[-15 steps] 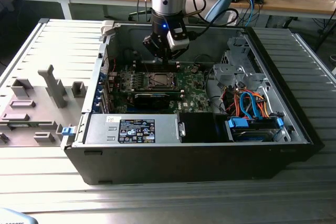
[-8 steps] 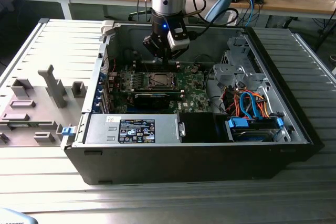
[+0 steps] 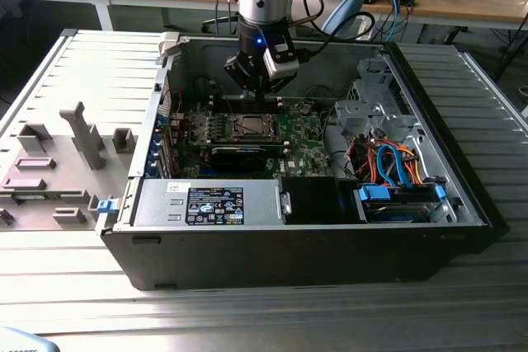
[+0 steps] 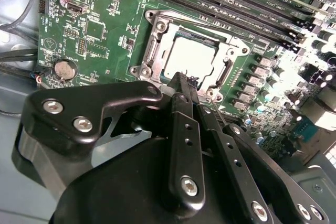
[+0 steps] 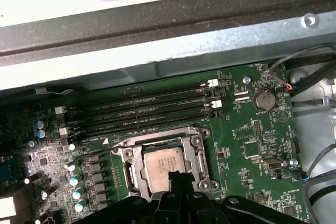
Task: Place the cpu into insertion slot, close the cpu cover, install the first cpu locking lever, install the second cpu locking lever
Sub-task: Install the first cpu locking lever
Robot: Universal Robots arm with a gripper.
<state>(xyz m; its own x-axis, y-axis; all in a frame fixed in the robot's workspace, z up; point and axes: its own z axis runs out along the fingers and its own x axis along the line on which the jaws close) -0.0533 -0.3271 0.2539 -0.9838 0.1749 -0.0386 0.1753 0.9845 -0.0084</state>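
The cpu [image 4: 190, 59] [image 5: 164, 161], a dull silver-grey square, lies flat in the insertion slot [image 3: 249, 127] on the green motherboard [image 3: 301, 144]. The cpu cover [image 4: 227, 55] [image 5: 195, 149], a metal frame with a square window, lies down around the chip. My gripper [image 3: 259, 86] hangs just above the socket's edge. In both wrist views its black fingers [image 4: 181, 85] [image 5: 178, 178] meet at the tips, shut with nothing between them, right beside the chip's near edge. I cannot make out how the locking levers stand.
The open computer case [image 3: 462, 204] surrounds the board with metal walls. Long black memory slots [image 5: 147, 109] run beside the socket. A black card [image 3: 243, 154], a power supply [image 3: 206, 202], a drive cage [image 3: 367, 109] and coloured cables [image 3: 394, 166] crowd the interior. Grey fixtures [image 3: 82, 133] stand outside.
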